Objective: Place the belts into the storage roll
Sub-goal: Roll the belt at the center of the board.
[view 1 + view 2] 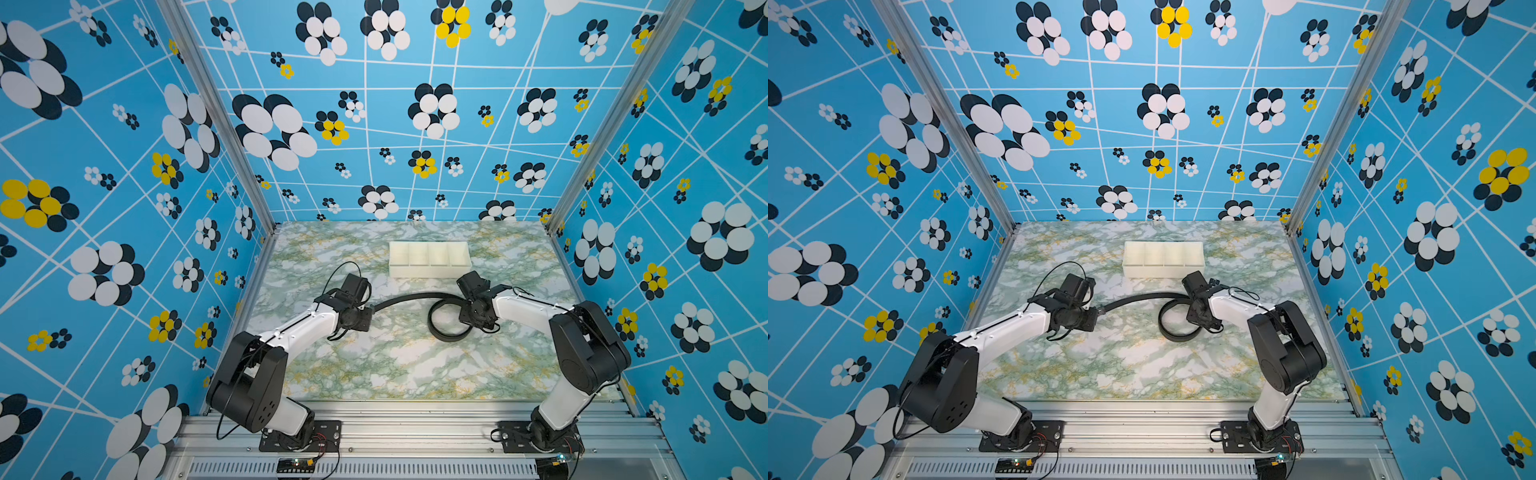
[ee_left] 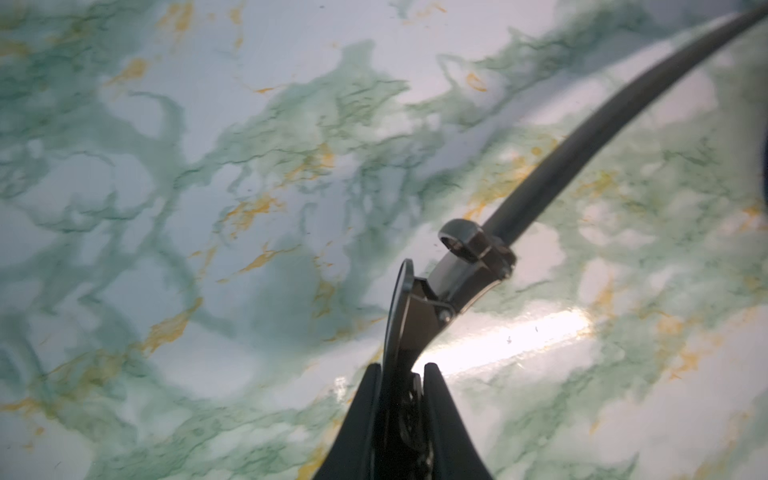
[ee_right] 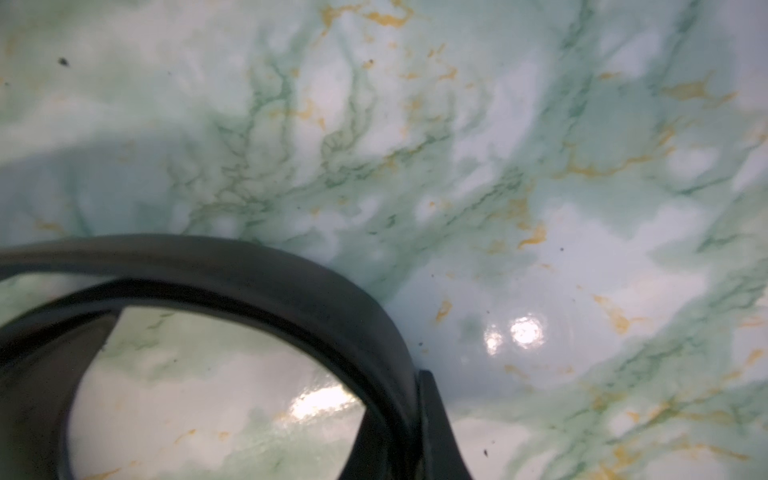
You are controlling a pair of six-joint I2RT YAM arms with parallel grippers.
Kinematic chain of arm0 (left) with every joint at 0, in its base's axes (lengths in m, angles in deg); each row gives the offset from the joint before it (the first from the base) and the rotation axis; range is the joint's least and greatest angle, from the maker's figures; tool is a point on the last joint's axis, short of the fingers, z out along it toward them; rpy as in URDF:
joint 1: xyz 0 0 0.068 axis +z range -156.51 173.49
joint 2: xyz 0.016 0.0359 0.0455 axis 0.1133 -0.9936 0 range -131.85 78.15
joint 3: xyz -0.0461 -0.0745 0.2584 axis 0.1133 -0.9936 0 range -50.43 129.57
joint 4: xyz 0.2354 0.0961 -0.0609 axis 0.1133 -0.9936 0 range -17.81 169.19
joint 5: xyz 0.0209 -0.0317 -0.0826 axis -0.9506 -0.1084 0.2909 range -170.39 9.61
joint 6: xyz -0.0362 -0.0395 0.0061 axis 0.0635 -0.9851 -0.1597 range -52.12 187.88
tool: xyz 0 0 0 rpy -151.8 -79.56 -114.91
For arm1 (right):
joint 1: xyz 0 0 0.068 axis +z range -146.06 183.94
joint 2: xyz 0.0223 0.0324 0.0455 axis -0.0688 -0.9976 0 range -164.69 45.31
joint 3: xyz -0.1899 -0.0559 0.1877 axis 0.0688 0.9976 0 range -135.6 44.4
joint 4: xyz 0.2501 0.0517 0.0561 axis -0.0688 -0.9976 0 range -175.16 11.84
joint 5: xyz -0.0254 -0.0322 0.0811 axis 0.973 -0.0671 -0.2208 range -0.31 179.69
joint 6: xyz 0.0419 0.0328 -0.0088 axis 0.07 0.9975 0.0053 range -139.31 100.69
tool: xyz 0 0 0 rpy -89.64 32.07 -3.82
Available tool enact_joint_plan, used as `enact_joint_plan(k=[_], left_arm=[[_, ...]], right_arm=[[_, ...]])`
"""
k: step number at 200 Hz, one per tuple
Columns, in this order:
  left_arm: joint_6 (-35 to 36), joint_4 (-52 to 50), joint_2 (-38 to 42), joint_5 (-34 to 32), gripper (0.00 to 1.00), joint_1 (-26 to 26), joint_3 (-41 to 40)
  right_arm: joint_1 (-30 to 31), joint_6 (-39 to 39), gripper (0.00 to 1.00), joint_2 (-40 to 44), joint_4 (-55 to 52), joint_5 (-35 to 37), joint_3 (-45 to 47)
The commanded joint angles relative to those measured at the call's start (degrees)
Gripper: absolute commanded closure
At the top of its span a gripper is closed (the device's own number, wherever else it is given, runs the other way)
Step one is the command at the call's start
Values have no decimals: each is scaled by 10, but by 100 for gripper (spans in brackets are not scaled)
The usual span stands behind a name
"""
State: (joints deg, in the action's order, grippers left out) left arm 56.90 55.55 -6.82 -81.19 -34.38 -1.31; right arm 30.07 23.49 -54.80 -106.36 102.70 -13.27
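Belt (image 1: pixel 409 296) spans both claws: left claw (image 2: pixel 402 370) clamps the buckle (image 2: pixel 461 270), right claw (image 3: pixel 399 386) pinches the loop (image 1: pixel 446 338).

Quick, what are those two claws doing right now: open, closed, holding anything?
Left gripper: closed, pinching the buckle of the belt.
Right gripper: looks closed on the belt's coiled loop.

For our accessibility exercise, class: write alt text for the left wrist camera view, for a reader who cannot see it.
The left gripper is shut on the metal buckle of a black belt, seen close up from the wrist. The belt curves away across a glossy table marbled in green, white and gold.
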Motion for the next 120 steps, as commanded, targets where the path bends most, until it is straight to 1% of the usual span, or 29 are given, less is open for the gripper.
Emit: enact_joint_plan(k=[1, 30, 44, 59, 76, 104, 120], left_arm=[[-3, -15, 3, 3, 100, -34, 12], [-35, -46, -40, 5, 100, -60, 25], [-52, -48, -58, 12, 100, -80, 24], [-68, -36, -71, 23, 100, -120, 25], [-84, -25, -88, 26, 98, -166, 33], [-109, 7, -126, 51, 90, -231, 62], [-125, 26, -146, 69, 79, -258, 83]], right_arm=[[-12, 19, 100, -49, -42, -4, -4], [-12, 20, 100, -57, -51, -6, -30], [-12, 23, 100, -59, -51, -8, -33], [-12, 28, 100, -64, -49, -14, -37], [-12, 31, 100, -68, -43, -22, -39], [-12, 32, 100, -70, -30, -33, -39], [-12, 29, 100, -68, -24, -35, -37]])
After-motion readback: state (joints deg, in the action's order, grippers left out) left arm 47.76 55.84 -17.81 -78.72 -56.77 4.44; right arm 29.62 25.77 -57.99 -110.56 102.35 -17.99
